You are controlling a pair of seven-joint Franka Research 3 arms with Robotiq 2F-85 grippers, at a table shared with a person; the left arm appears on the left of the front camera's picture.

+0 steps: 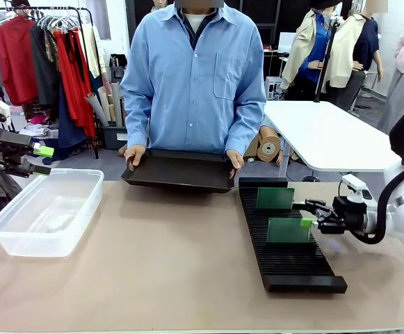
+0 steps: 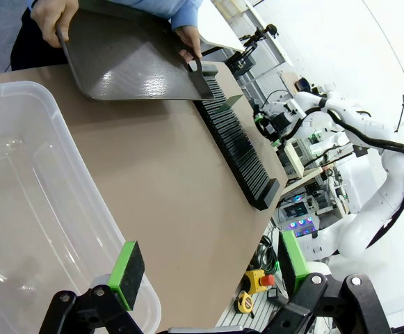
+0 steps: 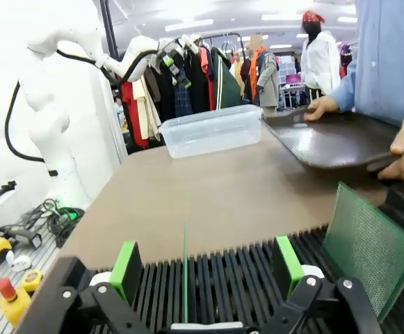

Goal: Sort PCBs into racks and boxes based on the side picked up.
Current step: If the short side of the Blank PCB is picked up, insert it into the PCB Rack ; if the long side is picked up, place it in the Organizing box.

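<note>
Two PCBs stand upright in slots of the black rack on the table's right: one near its far end, one mid-rack. My right gripper is at the mid-rack board, open. In the right wrist view that PCB shows edge-on between the green pads, touching neither, and the other PCB shows a patterned face. At the left sits the clear box, with no board in it. My left gripper hovers open by its far left corner, jaws wide and empty.
A person at the far side holds a shallow black tray by both ends, tilted above the table edge. A white table and clothes racks stand behind. The tan tabletop between box and rack is bare.
</note>
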